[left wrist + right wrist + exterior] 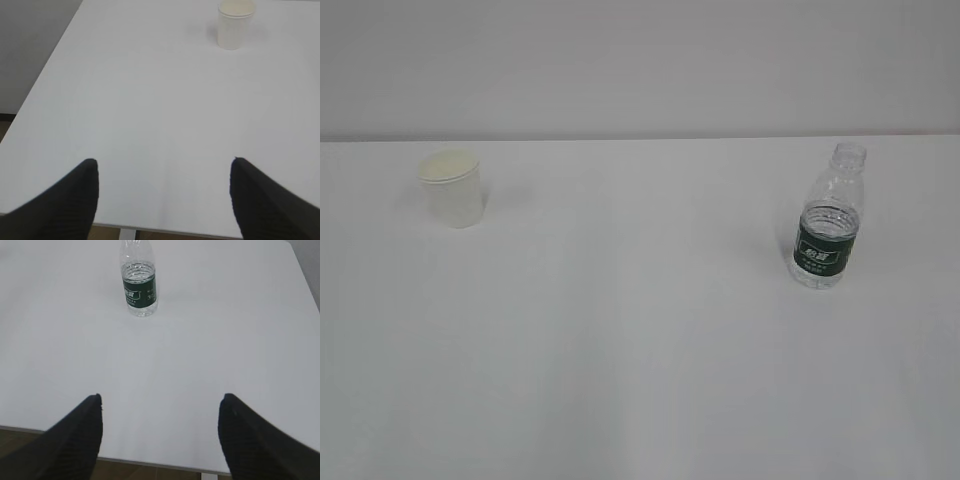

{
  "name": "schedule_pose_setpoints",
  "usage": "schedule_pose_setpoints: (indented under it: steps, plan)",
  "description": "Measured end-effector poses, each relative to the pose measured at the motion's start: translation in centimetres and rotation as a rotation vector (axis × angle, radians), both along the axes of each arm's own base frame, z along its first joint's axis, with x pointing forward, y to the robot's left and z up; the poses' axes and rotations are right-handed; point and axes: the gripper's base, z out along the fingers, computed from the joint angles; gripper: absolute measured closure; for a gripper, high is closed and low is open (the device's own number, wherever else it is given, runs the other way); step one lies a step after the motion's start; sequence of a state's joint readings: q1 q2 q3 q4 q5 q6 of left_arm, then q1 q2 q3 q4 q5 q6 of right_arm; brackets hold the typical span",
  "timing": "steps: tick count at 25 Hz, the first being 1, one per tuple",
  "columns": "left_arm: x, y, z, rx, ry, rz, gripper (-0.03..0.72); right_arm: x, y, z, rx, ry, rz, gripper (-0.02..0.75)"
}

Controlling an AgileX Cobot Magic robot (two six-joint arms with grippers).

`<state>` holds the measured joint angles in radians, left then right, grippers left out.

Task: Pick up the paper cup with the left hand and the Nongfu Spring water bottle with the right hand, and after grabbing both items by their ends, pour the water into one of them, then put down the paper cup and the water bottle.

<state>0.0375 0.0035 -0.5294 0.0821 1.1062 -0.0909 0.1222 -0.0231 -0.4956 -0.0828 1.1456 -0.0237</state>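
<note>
Upright, tapered paper cup (451, 187) and ribbed clear plastic bottle (829, 222).

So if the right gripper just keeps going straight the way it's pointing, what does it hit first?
Probably the Nongfu Spring water bottle. The right gripper is open above the near table edge, and the bottle stands ahead, a little left of centre. Only bare tabletop lies between them, though depth is hard to judge.
</note>
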Motion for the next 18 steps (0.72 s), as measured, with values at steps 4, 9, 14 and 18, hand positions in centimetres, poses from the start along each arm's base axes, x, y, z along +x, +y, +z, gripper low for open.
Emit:
schedule_pose_setpoints:
  steps: [4, 9, 14, 18]
  plan:
    - [0.0, 0.0, 0.0, 0.0, 0.0, 0.0, 0.101, 0.0, 0.0, 0.0, 0.0, 0.0, 0.0, 0.192]
    - [0.0, 0.0, 0.0, 0.0, 0.0, 0.0, 0.101, 0.0, 0.0, 0.0, 0.0, 0.0, 0.0, 0.192]
    - [0.0, 0.0, 0.0, 0.0, 0.0, 0.0, 0.104, 0.0, 0.0, 0.0, 0.0, 0.0, 0.0, 0.192]
    - [0.0, 0.0, 0.0, 0.0, 0.0, 0.0, 0.124, 0.0, 0.0, 0.0, 0.0, 0.0, 0.0, 0.192]
